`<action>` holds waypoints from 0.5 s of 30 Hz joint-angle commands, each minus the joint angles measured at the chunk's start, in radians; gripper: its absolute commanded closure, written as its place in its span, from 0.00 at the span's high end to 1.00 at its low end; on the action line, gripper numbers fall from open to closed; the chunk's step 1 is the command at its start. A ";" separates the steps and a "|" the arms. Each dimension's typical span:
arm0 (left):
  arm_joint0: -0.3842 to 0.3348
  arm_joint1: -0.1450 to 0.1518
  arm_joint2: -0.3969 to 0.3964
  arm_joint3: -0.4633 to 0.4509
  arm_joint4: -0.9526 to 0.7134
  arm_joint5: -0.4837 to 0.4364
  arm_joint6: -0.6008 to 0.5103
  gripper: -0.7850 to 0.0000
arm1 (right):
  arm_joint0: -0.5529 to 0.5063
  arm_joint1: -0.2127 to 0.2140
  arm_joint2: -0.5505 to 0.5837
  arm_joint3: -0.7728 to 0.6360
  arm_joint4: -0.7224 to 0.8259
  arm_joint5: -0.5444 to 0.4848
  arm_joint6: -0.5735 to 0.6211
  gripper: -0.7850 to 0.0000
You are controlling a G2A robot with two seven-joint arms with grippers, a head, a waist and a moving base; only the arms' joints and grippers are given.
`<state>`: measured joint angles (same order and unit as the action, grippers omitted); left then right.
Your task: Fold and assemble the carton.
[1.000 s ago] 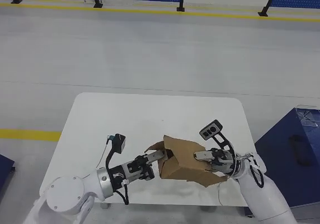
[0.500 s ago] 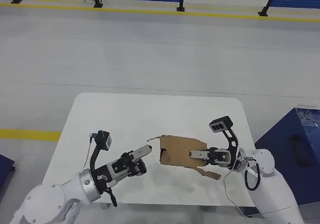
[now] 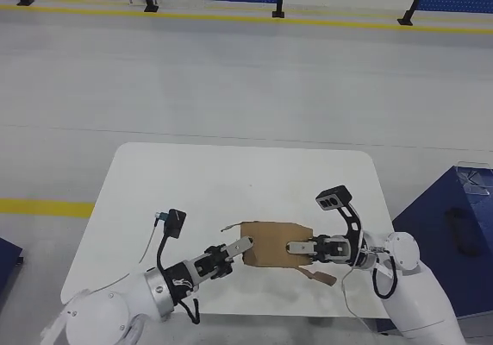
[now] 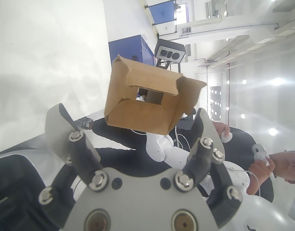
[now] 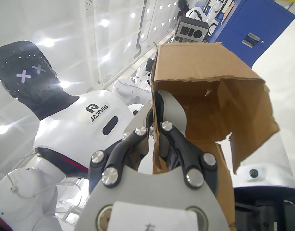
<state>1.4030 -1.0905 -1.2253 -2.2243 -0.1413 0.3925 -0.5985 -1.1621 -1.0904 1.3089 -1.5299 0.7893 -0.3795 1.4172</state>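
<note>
Left side: left jaws stand wide open and hold nothing. They sit over the near part of the table (image 3: 186, 172), lined up on the carton (image 4: 147, 97) and just short of its end. One finger (image 3: 240, 247) reaches almost to the cardboard; I can't tell whether it touches.

Middle: the carton lies lengthwise between the two arms, above the table's near half. I can't tell whether its underside rests on the table or hangs clear. The end facing the left jaws is partly shut. Flaps are folded across it, a square gap is open at the centre, and one side flap (image 4: 189, 92) sticks outward.

Right side: right jaws are clamped on one wall of the carton at its far end, with one finger (image 5: 172, 109) inside the box and the other outside. That end is open, with a ragged flap (image 5: 253, 133) hanging loose.

Step, as I read it: closing the end that faces the left arm, with the right arm acting as the holder.

The next move calls for the left jaws to press the stray side flap in and push that end flush. The right side has to brace against the push. My worry is that a grip on a single wall lets the box twist or the wall buckle, so I'd keep the push square to the end and light.
</note>
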 commanded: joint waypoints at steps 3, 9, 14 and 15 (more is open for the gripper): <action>-0.016 -0.002 0.022 0.019 0.008 0.025 0.002 1.00 | -0.003 0.001 0.001 -0.006 0.008 0.003 0.006 0.00; -0.035 -0.006 0.050 0.038 0.003 0.033 0.003 1.00 | -0.011 0.001 -0.006 -0.015 0.009 0.009 0.015 0.00; -0.047 -0.008 0.066 0.050 -0.001 0.035 0.004 1.00 | -0.011 0.001 -0.008 -0.016 0.016 0.014 0.018 0.00; -0.050 -0.009 0.067 0.055 -0.002 0.036 0.006 1.00 | -0.010 0.001 -0.008 -0.016 0.017 0.015 0.019 0.00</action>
<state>1.3556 -1.0986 -1.1591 -2.1739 -0.1414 0.4272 -0.5952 -1.1730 -1.0895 1.3007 -1.5456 0.8052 -0.3650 1.4355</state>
